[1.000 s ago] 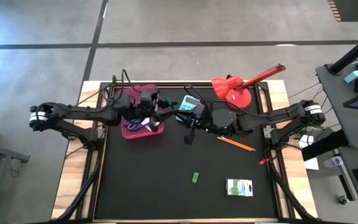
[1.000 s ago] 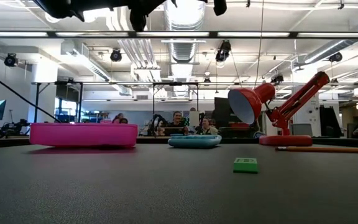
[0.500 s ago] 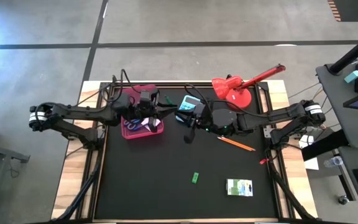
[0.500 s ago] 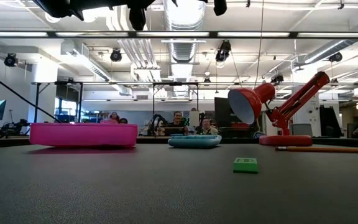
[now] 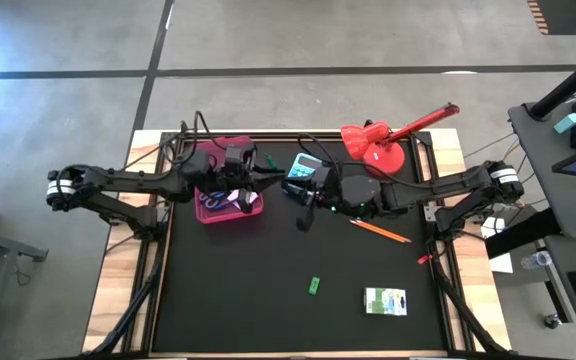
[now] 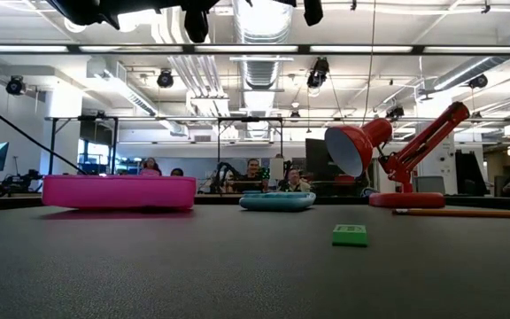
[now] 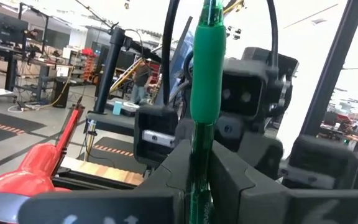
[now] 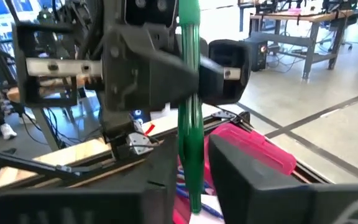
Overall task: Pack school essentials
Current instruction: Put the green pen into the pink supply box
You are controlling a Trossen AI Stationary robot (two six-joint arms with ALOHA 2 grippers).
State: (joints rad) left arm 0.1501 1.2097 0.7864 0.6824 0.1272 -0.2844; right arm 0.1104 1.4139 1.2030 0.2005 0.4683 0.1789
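1. Two grippers meet mid-air above table's far centre, betw. pink box and teal calculator; both on green pen.
2. Left gripper clamped on pen; pen's long axis stands up betw. its fingers.
3. Right gripper: fingers flank pen w/ slight gaps, grip unclear.
4. Blue-handled scissors lie in pink box.
5. Orange pencil lies right of centre, long axis slanting left-far to right-near; green eraser, white-green packet near edge.

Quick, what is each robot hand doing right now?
Left gripper: shut on the green pen.
Right gripper: around the same pen, open or shut unclear.
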